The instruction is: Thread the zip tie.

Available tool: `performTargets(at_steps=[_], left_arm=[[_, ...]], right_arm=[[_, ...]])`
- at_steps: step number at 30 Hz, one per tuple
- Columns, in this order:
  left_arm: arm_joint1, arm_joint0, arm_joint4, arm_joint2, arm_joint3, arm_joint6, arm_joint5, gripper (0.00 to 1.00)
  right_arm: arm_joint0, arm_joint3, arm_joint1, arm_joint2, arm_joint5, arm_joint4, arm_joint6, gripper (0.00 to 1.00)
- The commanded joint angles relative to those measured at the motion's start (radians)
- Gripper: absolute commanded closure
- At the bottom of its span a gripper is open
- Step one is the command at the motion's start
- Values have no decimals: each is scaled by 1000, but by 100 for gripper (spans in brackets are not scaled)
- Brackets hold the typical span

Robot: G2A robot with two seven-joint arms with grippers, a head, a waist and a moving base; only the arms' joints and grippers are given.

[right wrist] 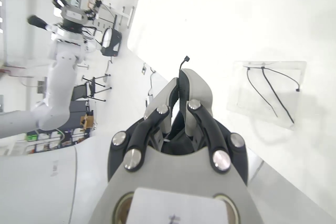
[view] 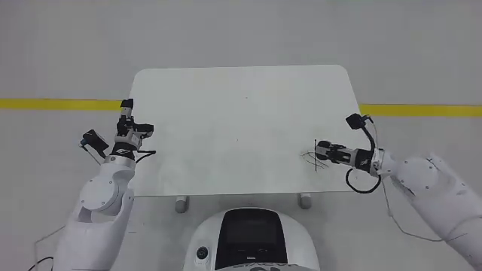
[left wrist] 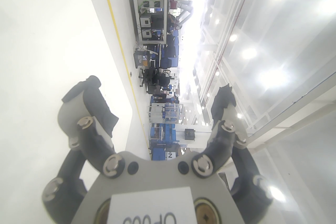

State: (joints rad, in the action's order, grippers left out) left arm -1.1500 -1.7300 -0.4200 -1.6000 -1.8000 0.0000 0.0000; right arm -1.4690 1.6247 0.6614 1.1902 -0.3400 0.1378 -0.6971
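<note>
My right gripper [right wrist: 179,78] is shut on a thin black zip tie [right wrist: 185,60], whose small square head pokes out past the fingertips. From above, this gripper [view: 321,150] sits near the table's front right, with the tie [view: 315,149] showing as a thin dark line at its tip. Beside it lies a clear flat tray [right wrist: 296,64] with a few more black zip ties [right wrist: 275,93]. My left gripper [left wrist: 157,88] is open with nothing between its fingers. It stands at the table's left edge [view: 126,108], pointing away from the robot.
The white table [view: 241,120] is bare across its middle and back. The clear tray [view: 322,165] lies close to the front edge on the right. A yellow floor line [view: 45,104] runs behind the table.
</note>
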Motion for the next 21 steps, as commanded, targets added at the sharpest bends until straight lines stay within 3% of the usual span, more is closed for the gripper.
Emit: performTargets(at_steps=[1,10,21], left_arm=[[0,0,0,0,0,0,0,0],[0,0,0,0,0,0,0,0],[0,0,0,0,0,0,0,0]], right_arm=[[-23,3,5,17,0,56,4,100],[-69,-10,59,123,0,253,-86,100],[-69,-10,59,123,0,253,-86,100]])
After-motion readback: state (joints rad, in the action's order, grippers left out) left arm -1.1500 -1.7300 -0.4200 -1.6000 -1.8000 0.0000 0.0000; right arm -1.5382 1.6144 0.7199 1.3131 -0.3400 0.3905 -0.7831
